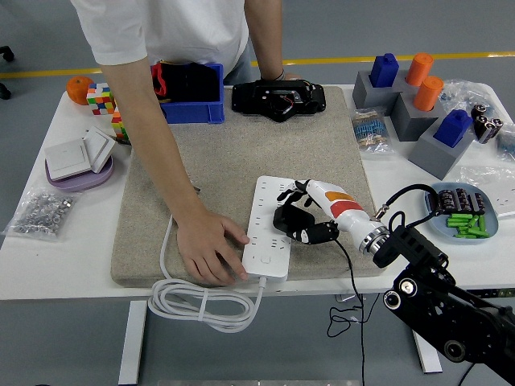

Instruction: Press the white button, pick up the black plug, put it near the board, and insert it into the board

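A white power strip (pixel 268 230) lies on the grey felt mat (pixel 241 161), its cable (pixel 201 304) coiled off the near edge. My right hand (pixel 299 219) sits at the strip's right edge with its fingers opening off the black plug (pixel 287 218), which rests against the strip's sockets. The plug's black cord (pixel 354 281) trails down past the table edge. A person's hand (pixel 208 251) presses flat on the mat, holding the strip's left side near its lower end. My left arm is out of sight.
A blue bin (pixel 189 93) and a black device (pixel 278 99) stand at the back. Grey blocks with blue and orange pegs (pixel 418 104) fill the back right, a blue tray (pixel 467 213) the right. A lilac dish (pixel 78 161) and bagged screws (pixel 40 211) lie left.
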You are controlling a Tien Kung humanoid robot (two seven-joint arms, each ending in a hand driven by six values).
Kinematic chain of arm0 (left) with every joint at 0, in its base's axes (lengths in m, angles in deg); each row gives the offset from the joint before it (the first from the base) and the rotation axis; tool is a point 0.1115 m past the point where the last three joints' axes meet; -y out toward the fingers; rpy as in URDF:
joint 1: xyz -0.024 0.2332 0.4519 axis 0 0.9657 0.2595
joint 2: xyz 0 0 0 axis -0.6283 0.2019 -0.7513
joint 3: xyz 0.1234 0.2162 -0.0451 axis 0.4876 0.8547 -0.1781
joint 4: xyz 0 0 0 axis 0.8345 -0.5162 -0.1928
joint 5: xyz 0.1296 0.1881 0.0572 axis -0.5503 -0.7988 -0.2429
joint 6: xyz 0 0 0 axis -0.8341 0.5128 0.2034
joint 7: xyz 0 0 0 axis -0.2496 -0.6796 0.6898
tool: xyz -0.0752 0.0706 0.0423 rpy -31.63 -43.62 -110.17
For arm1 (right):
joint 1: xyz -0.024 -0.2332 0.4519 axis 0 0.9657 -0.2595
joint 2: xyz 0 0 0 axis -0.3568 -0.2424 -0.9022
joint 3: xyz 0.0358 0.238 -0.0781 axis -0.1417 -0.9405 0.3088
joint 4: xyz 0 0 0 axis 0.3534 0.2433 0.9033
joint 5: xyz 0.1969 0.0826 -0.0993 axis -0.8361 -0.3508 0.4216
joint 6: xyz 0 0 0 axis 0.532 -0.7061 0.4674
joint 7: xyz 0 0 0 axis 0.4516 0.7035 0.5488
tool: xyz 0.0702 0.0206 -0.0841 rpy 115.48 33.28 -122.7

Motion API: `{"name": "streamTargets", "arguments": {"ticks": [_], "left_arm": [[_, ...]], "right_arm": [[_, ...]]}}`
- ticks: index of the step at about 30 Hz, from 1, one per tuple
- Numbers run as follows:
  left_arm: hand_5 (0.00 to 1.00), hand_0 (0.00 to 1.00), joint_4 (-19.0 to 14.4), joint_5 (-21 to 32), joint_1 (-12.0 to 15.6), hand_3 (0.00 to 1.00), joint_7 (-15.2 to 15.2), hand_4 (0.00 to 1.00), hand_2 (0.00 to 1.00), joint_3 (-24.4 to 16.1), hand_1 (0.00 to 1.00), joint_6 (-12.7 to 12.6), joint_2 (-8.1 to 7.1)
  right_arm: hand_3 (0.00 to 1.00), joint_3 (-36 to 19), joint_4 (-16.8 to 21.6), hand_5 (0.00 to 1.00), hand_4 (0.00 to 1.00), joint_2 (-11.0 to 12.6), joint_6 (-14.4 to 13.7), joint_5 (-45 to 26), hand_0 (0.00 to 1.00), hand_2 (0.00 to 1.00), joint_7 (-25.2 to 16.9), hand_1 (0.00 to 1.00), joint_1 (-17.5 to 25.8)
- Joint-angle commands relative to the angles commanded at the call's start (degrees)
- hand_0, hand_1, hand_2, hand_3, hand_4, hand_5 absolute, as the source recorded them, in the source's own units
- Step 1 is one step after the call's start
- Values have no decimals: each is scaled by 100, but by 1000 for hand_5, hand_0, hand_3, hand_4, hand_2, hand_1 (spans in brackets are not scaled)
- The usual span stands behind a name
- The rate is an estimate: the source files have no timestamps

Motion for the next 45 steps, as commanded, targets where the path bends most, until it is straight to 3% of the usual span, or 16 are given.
{"name": "streamTargets", "arguments": {"ticks": [15, 16, 21, 22, 27, 28, 33, 34, 39, 40, 45], "left_arm": [[538, 773, 0, 0, -1, 731, -2, 648, 664, -17, 710, 0, 4], [538, 773, 0, -2, -1, 731, -2, 649, 665, -20, 710, 0, 5], [538, 773, 0, 2, -4, 731, -5, 649, 665, -20, 710, 0, 7], [539, 771, 0, 11, -2, 731, -6, 650, 663, -19, 710, -2, 9], [539, 771, 0, 22, 0, 731, -7, 650, 663, -22, 710, -6, 18], [538, 773, 0, 18, -2, 731, -6, 650, 664, -23, 710, -5, 18], [538, 773, 0, 75, -3, 731, -22, 650, 664, 0, 710, -13, 26], [539, 772, 0, 96, -1, 731, -25, 650, 664, 6, 710, -16, 28], [539, 772, 0, 127, -7, 731, -37, 650, 664, 18, 710, -22, 31], [539, 772, 0, 119, -11, 731, -36, 650, 664, 16, 710, -22, 31], [539, 772, 0, 103, -15, 731, -37, 650, 664, 33, 710, -23, 30]], "right_arm": [[690, -55, 97, 22, 998, 10, 120, -91, 587, 642, -16, 691, 20], [773, -56, 100, 218, 998, 11, 125, -97, 707, 694, -15, 754, 21], [773, -115, 210, 218, 998, 22, 230, -167, 707, 694, 9, 754, 57], [848, -141, 248, 353, 998, 24, 231, -174, 851, 814, 1, 859, 70], [848, -346, 457, 353, 998, 45, 211, -172, 851, 814, -93, 859, 186], [793, -398, 502, 415, 998, 51, 209, -181, 865, 775, -120, 842, 220], [793, -723, 809, 415, 998, 228, 41, -372, 865, 775, -574, 842, 568], [715, -770, 872, 422, 998, 284, 9, -429, 832, 682, -657, 752, 645], [715, -887, 1132, 422, 998, 510, -37, -665, 832, 682, -922, 752, 934], [618, -898, 1161, 340, 956, 536, -34, -706, 769, 535, -959, 642, 972], [618, -896, 1229, 340, 956, 607, -16, -948, 769, 535, -1078, 642, 1130]]}}
